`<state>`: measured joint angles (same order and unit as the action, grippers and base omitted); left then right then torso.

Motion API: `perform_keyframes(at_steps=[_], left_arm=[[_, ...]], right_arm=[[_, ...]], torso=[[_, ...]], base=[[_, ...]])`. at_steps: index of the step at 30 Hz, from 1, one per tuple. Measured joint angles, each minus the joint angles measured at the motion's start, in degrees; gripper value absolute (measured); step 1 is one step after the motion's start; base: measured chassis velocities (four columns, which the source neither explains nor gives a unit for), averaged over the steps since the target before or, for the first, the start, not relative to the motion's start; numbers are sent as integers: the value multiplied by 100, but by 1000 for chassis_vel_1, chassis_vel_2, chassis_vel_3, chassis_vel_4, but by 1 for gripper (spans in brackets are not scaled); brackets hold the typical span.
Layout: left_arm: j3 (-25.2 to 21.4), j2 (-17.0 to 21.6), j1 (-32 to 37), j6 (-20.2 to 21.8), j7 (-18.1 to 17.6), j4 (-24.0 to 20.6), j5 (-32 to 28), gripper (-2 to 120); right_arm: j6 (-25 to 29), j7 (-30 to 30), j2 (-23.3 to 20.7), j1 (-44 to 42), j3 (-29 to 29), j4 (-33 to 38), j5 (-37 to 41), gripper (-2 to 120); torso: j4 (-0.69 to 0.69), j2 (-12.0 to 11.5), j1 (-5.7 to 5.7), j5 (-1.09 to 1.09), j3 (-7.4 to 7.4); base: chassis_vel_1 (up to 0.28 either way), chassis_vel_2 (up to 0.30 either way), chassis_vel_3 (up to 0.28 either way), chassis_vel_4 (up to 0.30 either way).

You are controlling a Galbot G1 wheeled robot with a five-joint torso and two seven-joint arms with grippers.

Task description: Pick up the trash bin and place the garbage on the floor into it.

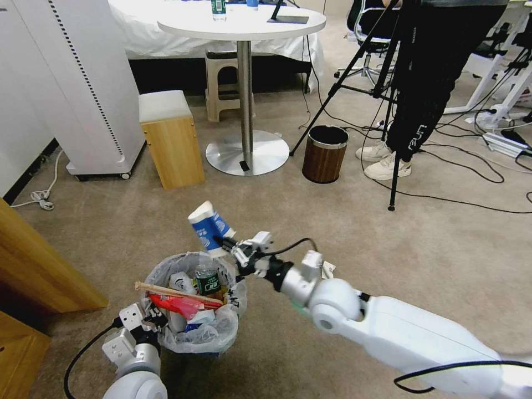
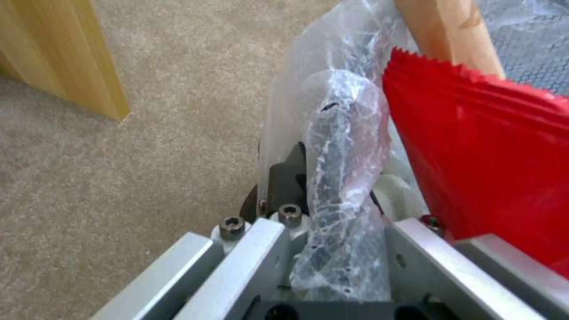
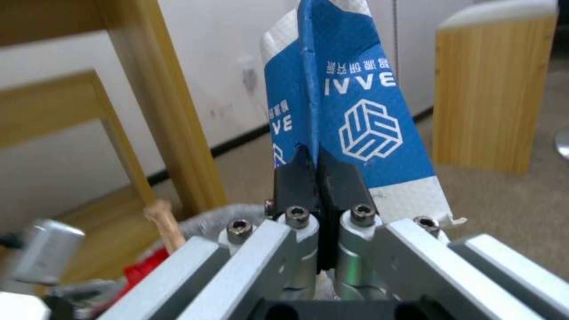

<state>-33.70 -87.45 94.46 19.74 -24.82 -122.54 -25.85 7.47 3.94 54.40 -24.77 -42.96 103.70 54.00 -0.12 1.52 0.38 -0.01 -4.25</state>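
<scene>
The left gripper (image 1: 148,320) sits nearest the robot, low over the carpet (image 1: 388,233), its jaws pinched tight on the near-left rim of the bin (image 1: 221,327). In the left wrist view the crinkled bag (image 2: 344,146) is bunched between the dark fingers (image 2: 284,178), with a red wrapper (image 2: 492,169) pressed just beside them and a wooden stick (image 2: 444,31) rising past it.

The bin stands on the carpet close before the robot, already holding litter: the red wrapper (image 1: 177,303) at the near side, the stick (image 1: 177,292) lying across the left of the rim, a small green-label bottle (image 1: 208,279) upright toward the far side, and white scraps among them that cannot be told apart.

The right gripper (image 1: 226,243) reaches in from the right, held in the air just beyond the bin's far rim. Its jaws are closed to a narrow slit on the lower edge of a blue-and-white paper cup, which tilts up and away from the bin, clear of the bag. The right wrist view shows the two black fingers (image 3: 296,178) squeezing a fold of the cup (image 3: 362,111).

Farther off on the carpet stand a wooden box (image 1: 172,138) to the left, a round table (image 1: 242,25) on a metal foot, and a brown bin (image 1: 325,153) to its right.
</scene>
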Motion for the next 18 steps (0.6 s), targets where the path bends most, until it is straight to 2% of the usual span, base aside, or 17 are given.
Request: perform_keyframes(at_steps=[3,4,11,18], left_arm=[[-5,-26,29,1,5,-34,11,1],[-5,-26,29,1,5,-34,11,1],[-27,-66,19,1,11,-35,22,1],[-60,-75,-10,0,12,-19,20,1]], right_arm=[[-35,88,360,271,-389,-404,14,0],[-35,88,360,271,-389,-404,14,0],[-83,274,1185,388,-943,-848,-54,0],[-111,306,1262,372,-1277,-844,-176,0]], torso=[[0,0,0,-1,0],[0,0,0,-1,0],[1,0,0,1,0],[0,0,0,1,0]], base=[[0,0,0,0],[0,0,0,0],[0,0,0,0],[0,0,0,0]])
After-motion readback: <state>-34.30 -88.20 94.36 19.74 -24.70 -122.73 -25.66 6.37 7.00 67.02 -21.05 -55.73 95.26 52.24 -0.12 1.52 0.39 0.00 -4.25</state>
